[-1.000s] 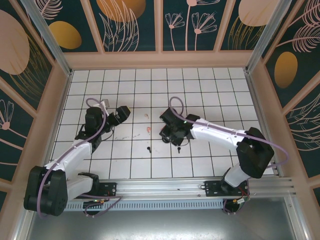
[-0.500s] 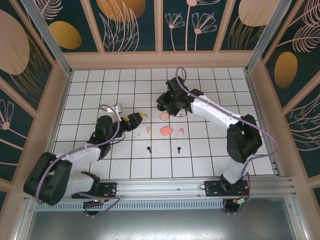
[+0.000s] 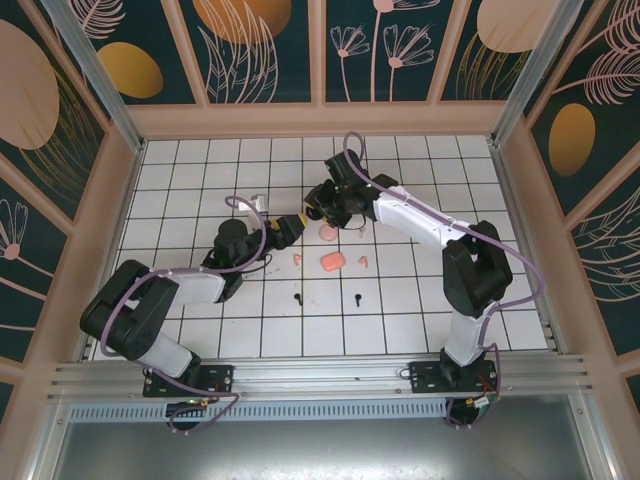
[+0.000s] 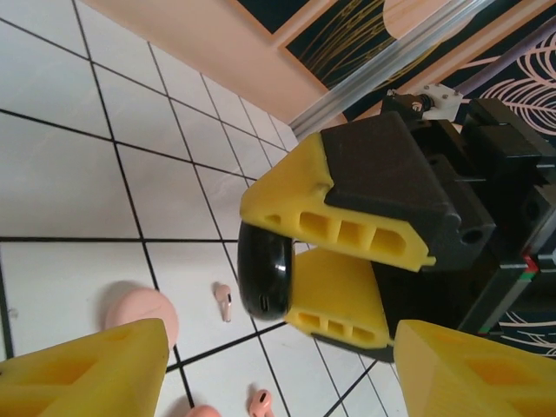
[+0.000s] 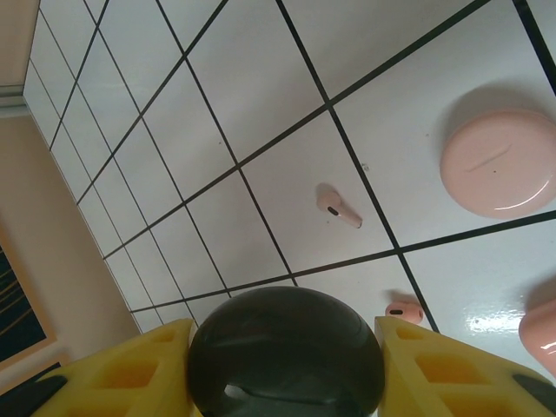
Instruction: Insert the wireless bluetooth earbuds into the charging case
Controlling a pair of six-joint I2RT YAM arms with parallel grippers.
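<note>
At mid-worktop, right gripper (image 3: 318,207): arm stretched far forward and to the left. Its yellow, hollow-celled fingers (image 5: 130,369) pinch a black charging case (image 5: 287,352), a glossy, rounded pebble.

Left gripper (image 3: 287,228): arm low, reaching right, fingers spread with nothing between them, just beside the held case.

On the white tiled worktop (image 3: 420,300):
- Pale pink round case (image 5: 497,162), smooth, contents not visible.
- Coral case (image 3: 332,262), oblong.
- Pale pink earbud (image 5: 337,207), loose near the round case.
- Coral earbuds (image 3: 297,259), either side of the coral case.
- Black earbuds (image 3: 297,298), nearer the arm bases.

Overhead, two wrist close-ups above tiles (image 3: 400,300)
</note>
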